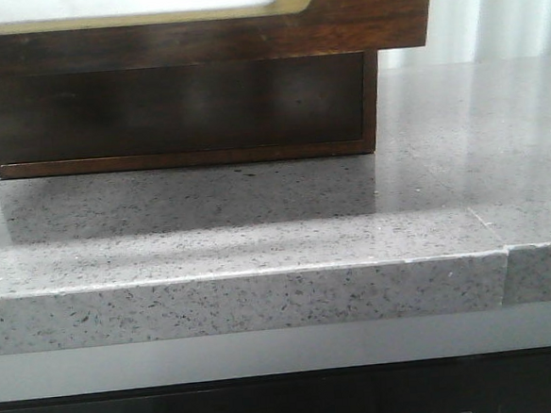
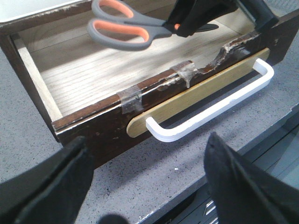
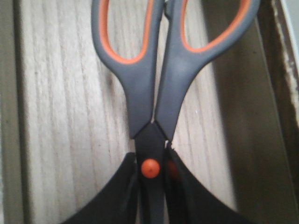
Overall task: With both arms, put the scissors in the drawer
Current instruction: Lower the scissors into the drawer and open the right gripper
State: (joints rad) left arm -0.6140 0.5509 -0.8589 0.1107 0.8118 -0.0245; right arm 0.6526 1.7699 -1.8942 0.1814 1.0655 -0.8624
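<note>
The drawer stands pulled out, dark brown with a chipped top edge and a pale wood floor. In the front view only its front shows, at the top. The scissors hang over the drawer's inside with their grey, orange-lined handles pointing away from the fingers. My right gripper is shut on the scissors at the orange pivot, and the blades run on past its fingers. The left wrist view shows that gripper above the drawer's far part. My left gripper is open and empty over the counter, just in front of the drawer's handle.
A white U-shaped handle on a pale wooden plate runs along the drawer front. Tape patches sit on the rim. The drawer belongs to a dark wooden cabinet on a speckled grey counter, whose front edge is close.
</note>
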